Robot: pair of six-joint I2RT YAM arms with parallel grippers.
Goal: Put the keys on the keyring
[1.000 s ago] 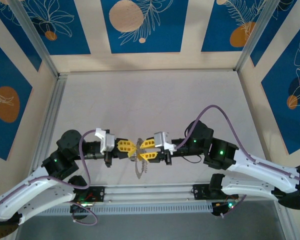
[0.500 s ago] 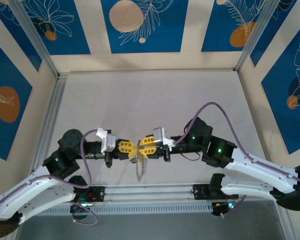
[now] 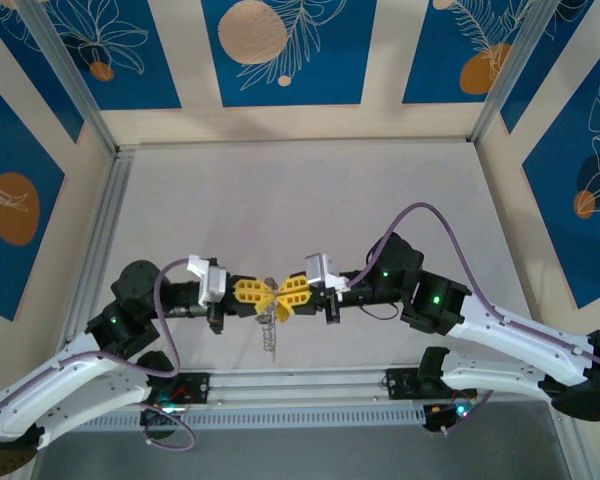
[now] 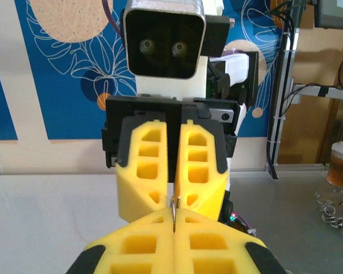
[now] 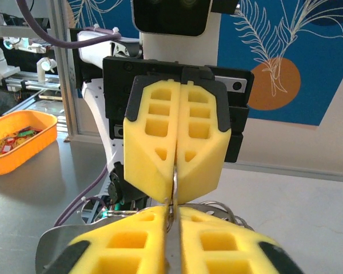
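Yellow left fingers (image 3: 248, 293) and right fingers (image 3: 296, 290) meet tip to tip, forearms level, the left pair clamped on the keyring (image 3: 268, 330), the right pair still closing.

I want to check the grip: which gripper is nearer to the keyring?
Left, barely. The left gripper and right gripper meet tip to tip, the right one still closing, the left one shut on the keyring; its loop hangs under the left one's tips.

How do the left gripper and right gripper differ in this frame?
The left gripper reaches in from the left, the right gripper from the right. The left gripper's fingers press flush together; the right gripper's leave a narrow slit. Both have yellow fingers and meet tip to tip on thin metal, the keyring hanging below.
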